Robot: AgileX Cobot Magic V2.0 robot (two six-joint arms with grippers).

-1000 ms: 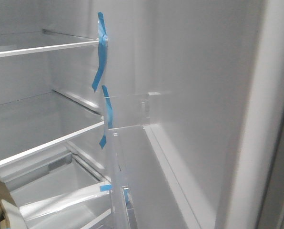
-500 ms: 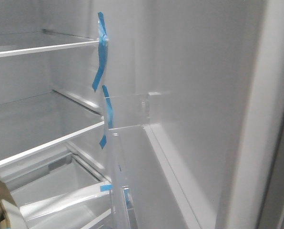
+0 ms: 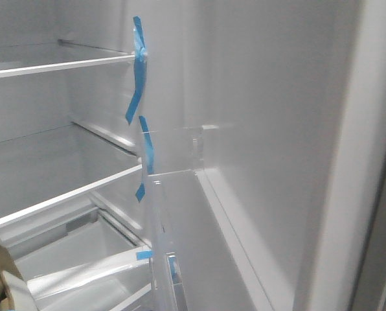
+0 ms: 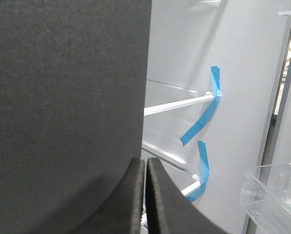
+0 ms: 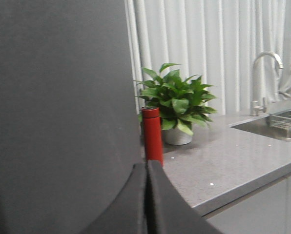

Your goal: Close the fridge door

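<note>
Left gripper (image 4: 145,195) raised beside a dark grey panel, fingers pressed together, nothing between them. Right gripper (image 5: 147,200) likewise closed and empty, against a dark grey surface. Clear door bin (image 4: 270,195) holding nothing visible. Fridge door (image 3: 277,129) standing open at right, upright, long axis vertical, white lining turned toward shelves (image 3: 63,65) marked with blue tape (image 3: 137,71).

Open fridge door (image 3: 290,129) walls off the right; shelves (image 3: 63,65) and a clear bin (image 3: 164,259) crowd the left, leaving a narrow gap between.
</note>
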